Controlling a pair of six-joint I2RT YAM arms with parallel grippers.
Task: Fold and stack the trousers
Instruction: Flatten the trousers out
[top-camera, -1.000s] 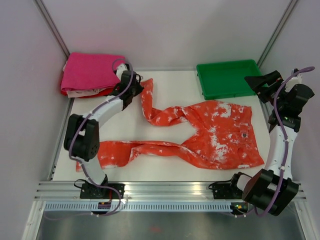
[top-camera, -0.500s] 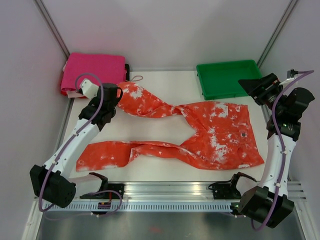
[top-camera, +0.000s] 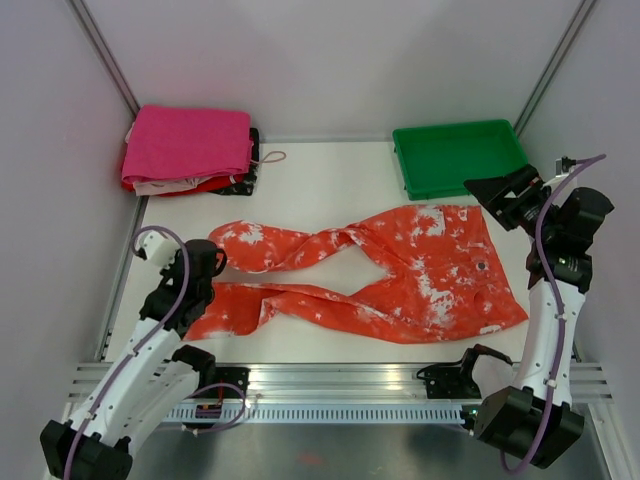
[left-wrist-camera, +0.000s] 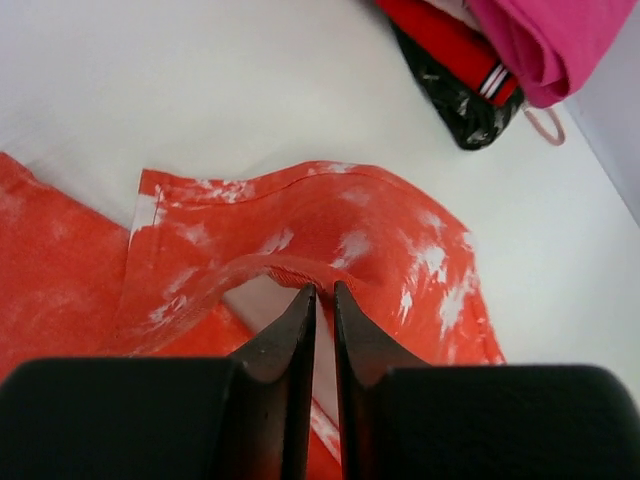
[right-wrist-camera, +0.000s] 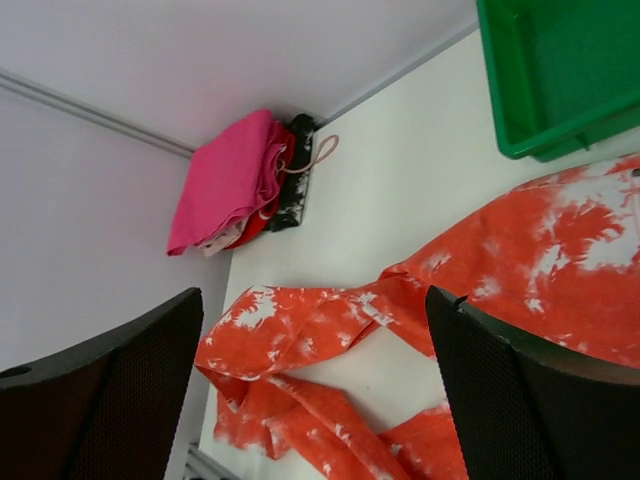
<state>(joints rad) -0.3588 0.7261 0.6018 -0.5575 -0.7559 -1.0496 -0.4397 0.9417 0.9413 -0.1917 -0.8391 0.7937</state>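
The orange tie-dye trousers (top-camera: 430, 265) lie spread on the white table, waist to the right and both legs running left. My left gripper (top-camera: 211, 258) is shut on the hem of the upper leg at the left end; the left wrist view shows the jaws (left-wrist-camera: 323, 288) pinching the lifted hem edge of the trousers (left-wrist-camera: 380, 230). My right gripper (top-camera: 487, 199) hangs open and empty above the table, over the waist's far right corner. In the right wrist view its fingers (right-wrist-camera: 100, 400) stand wide apart, with the trousers (right-wrist-camera: 560, 270) below.
A stack of folded clothes with a pink piece on top (top-camera: 190, 145) sits at the back left; it also shows in the left wrist view (left-wrist-camera: 540, 40) and the right wrist view (right-wrist-camera: 225, 180). A green tray (top-camera: 460, 155) stands at the back right.
My left gripper has drawn the upper leg's hem from beside the pink stack toward the front left, so that leg now lies close above the lower leg. The right gripper edged left.
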